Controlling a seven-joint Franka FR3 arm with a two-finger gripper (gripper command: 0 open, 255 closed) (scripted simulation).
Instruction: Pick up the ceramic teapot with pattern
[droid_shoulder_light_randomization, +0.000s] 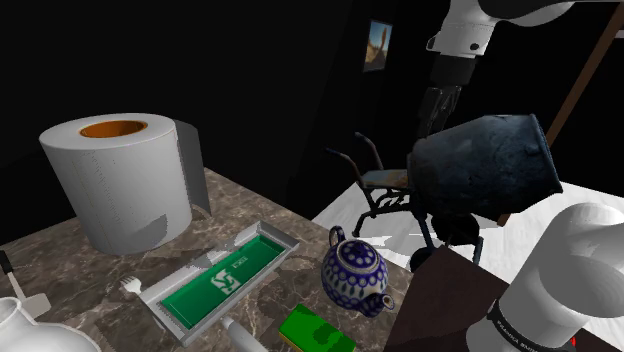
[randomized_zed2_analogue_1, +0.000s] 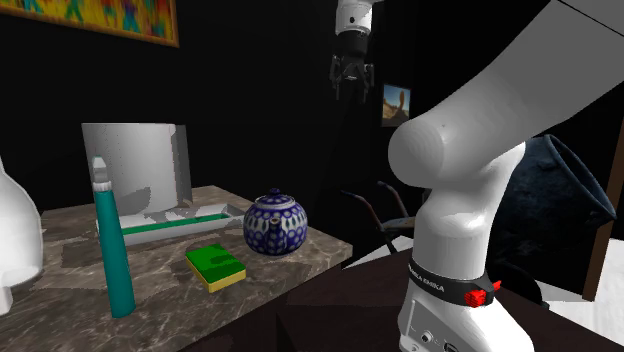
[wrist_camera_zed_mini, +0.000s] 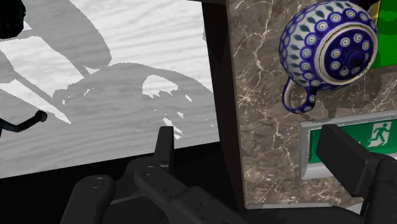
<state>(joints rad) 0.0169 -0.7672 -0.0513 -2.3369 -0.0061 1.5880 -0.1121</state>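
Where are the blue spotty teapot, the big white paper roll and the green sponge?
Blue-and-white patterned round teapot (droid_shoulder_light_randomization: 355, 268): shoulder view, on its belly.
Big white paper roll (droid_shoulder_light_randomization: 115, 195): shoulder view, on its side wall.
Flat green sponge with yellow underside (randomized_zed2_analogue_1: 213, 261): second exterior view, on its top face.

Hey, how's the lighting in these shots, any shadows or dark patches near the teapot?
Shoulder view: teapot evenly lit, black area behind the table. Second exterior view: dimmer, teapot readable. Wrist view: brightest, grey shadows across the pale floor, none on the teapot.

Glossy patterned teapot (droid_shoulder_light_randomization: 357, 268); veined marble-look table (droid_shoulder_light_randomization: 90, 265); matt paper roll (droid_shoulder_light_randomization: 118, 180).
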